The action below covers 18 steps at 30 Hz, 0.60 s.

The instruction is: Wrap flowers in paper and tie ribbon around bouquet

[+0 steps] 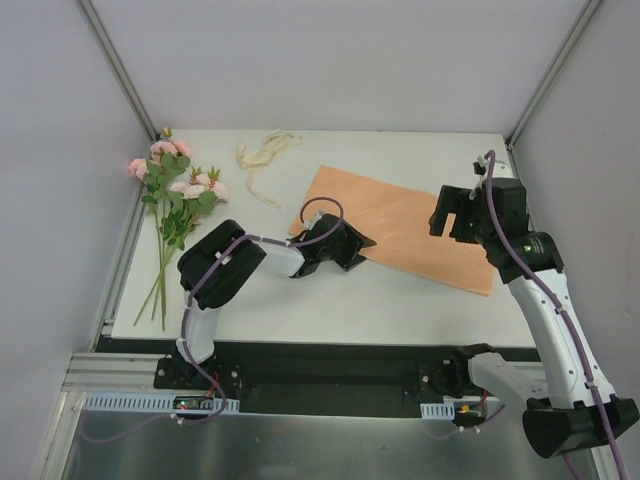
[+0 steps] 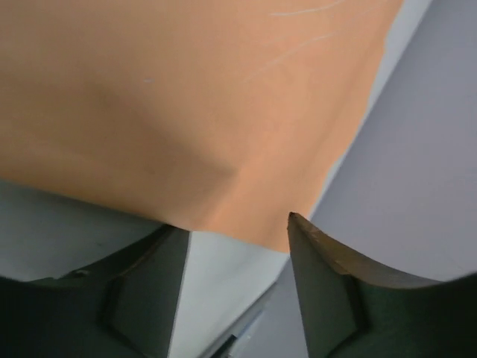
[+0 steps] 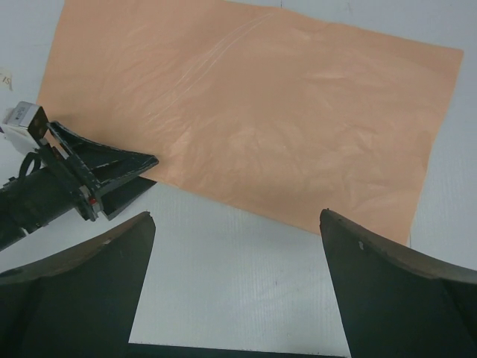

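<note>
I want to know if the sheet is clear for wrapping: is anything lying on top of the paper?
Nothing lies on the paper; its upper face is bare. The left gripper meets its near edge, jaws open. Whatever lies beneath the sheet is covered.

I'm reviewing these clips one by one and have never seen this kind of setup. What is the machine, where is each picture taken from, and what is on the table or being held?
Two robot arms are bolted at the table's near edge. The overhead picture looks down from behind them; each of the other two comes from a camera on one arm's wrist, with its own jaws at the bottom.

On the white table lie pink flowers at far left, a cream ribbon near the back, and a peach-orange paper sheet, flat.

The left gripper is at the paper's near edge, jaws parted with the edge between them, not visibly clamped. The right gripper hovers above the paper's right part, jaws wide open, holding nothing.
</note>
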Each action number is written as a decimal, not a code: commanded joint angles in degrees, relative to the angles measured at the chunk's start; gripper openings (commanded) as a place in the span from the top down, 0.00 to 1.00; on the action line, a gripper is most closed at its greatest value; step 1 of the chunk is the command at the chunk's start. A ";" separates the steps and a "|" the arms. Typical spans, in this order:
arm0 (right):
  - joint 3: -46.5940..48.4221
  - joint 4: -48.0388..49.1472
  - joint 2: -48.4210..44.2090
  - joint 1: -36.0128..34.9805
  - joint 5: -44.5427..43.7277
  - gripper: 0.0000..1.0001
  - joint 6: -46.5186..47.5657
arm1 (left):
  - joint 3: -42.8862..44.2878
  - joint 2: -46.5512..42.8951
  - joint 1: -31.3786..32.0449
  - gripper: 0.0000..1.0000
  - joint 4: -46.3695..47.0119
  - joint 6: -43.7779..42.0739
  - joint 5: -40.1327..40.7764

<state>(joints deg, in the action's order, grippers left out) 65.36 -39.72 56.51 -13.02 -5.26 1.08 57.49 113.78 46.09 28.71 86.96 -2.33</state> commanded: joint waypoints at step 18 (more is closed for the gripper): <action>-5.33 7.72 12.56 -0.34 17.63 0.04 3.23 | -2.82 -14.45 -14.06 1.00 -37.13 -58.36 -5.12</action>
<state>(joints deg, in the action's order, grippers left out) 61.49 -37.52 66.35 -13.02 2.79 4.49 57.43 104.88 38.33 5.08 48.10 -2.39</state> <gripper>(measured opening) 0.958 0.003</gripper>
